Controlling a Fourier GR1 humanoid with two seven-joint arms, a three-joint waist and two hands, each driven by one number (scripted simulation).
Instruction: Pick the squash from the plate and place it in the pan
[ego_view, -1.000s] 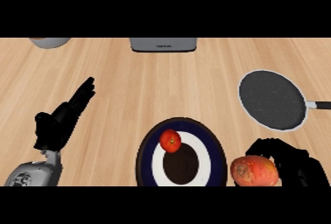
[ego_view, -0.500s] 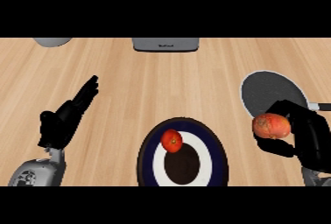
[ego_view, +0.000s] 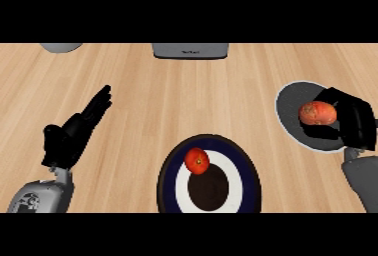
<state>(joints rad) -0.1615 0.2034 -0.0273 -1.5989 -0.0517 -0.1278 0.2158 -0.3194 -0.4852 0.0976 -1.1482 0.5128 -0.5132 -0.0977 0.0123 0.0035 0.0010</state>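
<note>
over the pan (ego_view: 295, 107) | right hand (ego_view: 353, 122) fingers curled round squash (ego_view: 317, 113) | left hand (ego_view: 74, 134) resting (fingers straight) | risk: early release, it rolls off the rim

a kitchen, shown by a light wooden counter (ego_view: 184, 95) bearing a grey pan (ego_view: 291, 102), a dark-rimmed plate (ego_view: 171, 172) and a grey appliance (ego_view: 190, 50) at the far edge.

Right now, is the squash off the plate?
Yes. The squash sits in the right hand over the pan, clear of the plate.
</note>
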